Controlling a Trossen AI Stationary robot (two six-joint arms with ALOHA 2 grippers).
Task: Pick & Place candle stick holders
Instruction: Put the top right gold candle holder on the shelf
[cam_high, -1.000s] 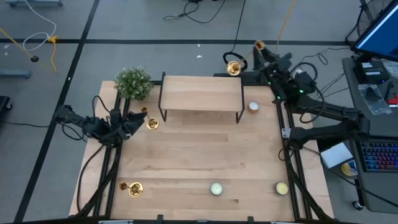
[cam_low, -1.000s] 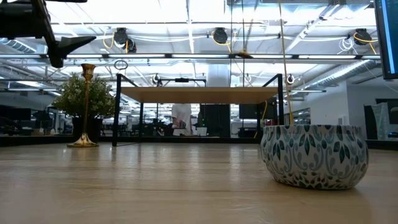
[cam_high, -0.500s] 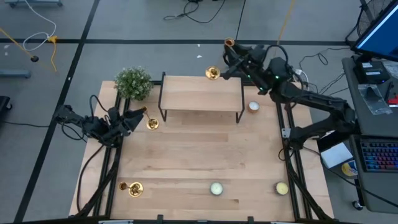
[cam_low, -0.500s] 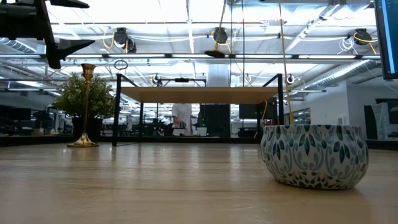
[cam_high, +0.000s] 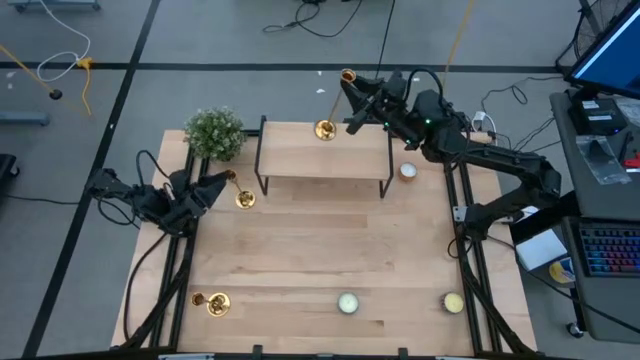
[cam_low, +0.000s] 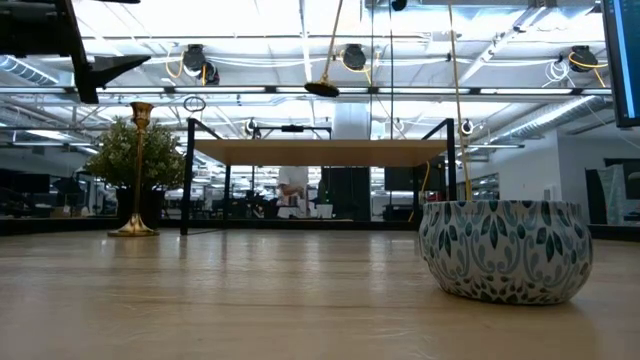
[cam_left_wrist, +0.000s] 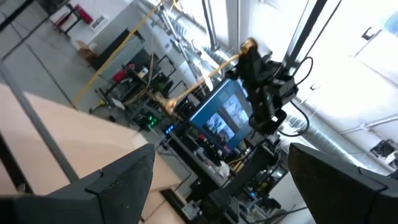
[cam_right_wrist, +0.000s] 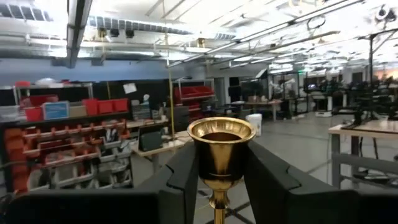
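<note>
My right gripper (cam_high: 358, 102) is shut on a gold candle stick holder (cam_high: 335, 103) above the far edge of the raised wooden shelf (cam_high: 324, 160). In the low view its round base (cam_low: 322, 88) hangs high over the shelf. A second holder (cam_high: 241, 197) stands on its base on the table, right beside my open left gripper (cam_high: 213, 186) at the table's left. A third holder (cam_high: 214, 303) stands on its base near the front left corner. The left wrist view shows my left gripper (cam_left_wrist: 217, 186) with nothing between its fingers. My right gripper pinches the holder's cup just below the rim, between its two fingers (cam_right_wrist: 186, 177). The fingers lie across the cup. The holder is lifted clear and tilted, cup (cam_high: 347, 76) toward the far side, base (cam_high: 324, 130) lower, over the shelf.
A green bushy plant (cam_high: 214, 132) stands at the shelf's left end. Tealights (cam_high: 408, 171) lie at the front (cam_high: 347, 302), the front right (cam_high: 453, 302) and right of the shelf. A patterned bowl (cam_low: 503, 250) fills the low view's right.
My right gripper has carried the holder from beyond the shelf's far right corner toward the left, to above the shelf's far edge, rolling as it went. The holder has stayed lifted clear, and its base now hangs over the shelf.
</note>
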